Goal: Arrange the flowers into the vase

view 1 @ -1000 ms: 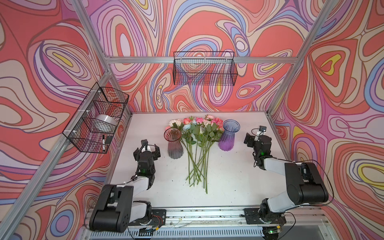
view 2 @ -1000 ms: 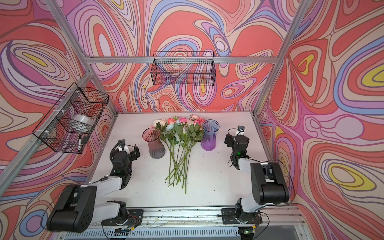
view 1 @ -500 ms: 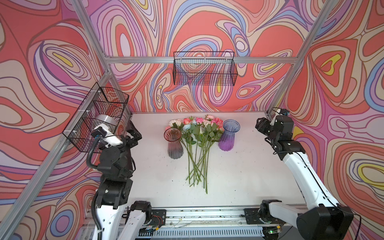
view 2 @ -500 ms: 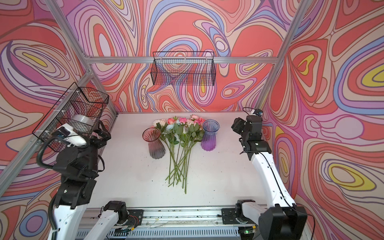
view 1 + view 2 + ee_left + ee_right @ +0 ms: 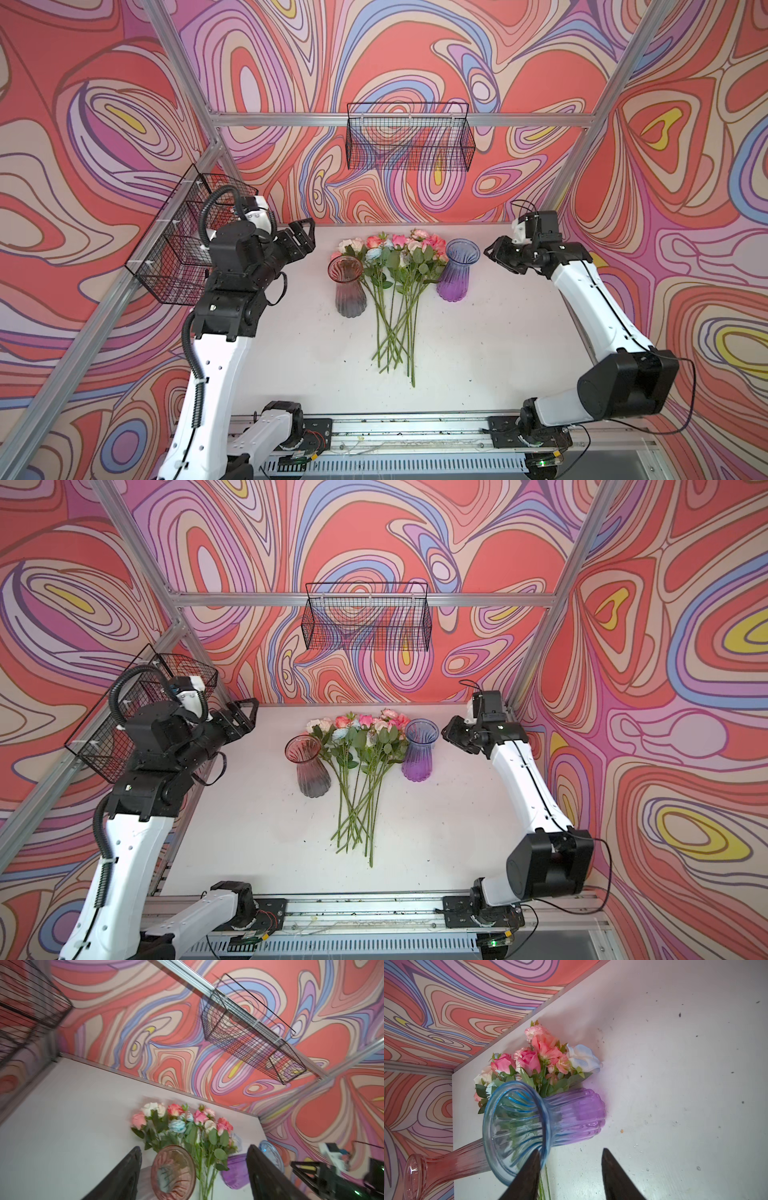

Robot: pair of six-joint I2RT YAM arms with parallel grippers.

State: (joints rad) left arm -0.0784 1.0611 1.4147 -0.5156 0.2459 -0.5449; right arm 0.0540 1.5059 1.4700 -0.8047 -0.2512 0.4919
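Note:
The flowers (image 5: 395,253) (image 5: 359,729) lie flat in a bunch mid-table, heads toward the back wall, green stems (image 5: 395,332) fanned toward the front. A pink-to-grey glass vase (image 5: 348,286) (image 5: 173,1169) stands upright at their left, a blue-to-purple vase (image 5: 457,270) (image 5: 542,1118) at their right. My left gripper (image 5: 305,237) (image 5: 194,1147) hangs open in the air left of the pink vase, pointing at it. My right gripper (image 5: 494,253) (image 5: 571,1149) is part open just right of the blue vase's rim, with only bare table between its fingers.
A black wire basket (image 5: 409,137) hangs on the back wall and another (image 5: 174,249) on the left wall, close behind my left arm. A metal rail (image 5: 395,428) runs along the table's front edge. Patterned walls enclose three sides.
Both arms have risen from their folded pose low at the table's front and reached back toward the vases. The flowers and both vases have not moved.

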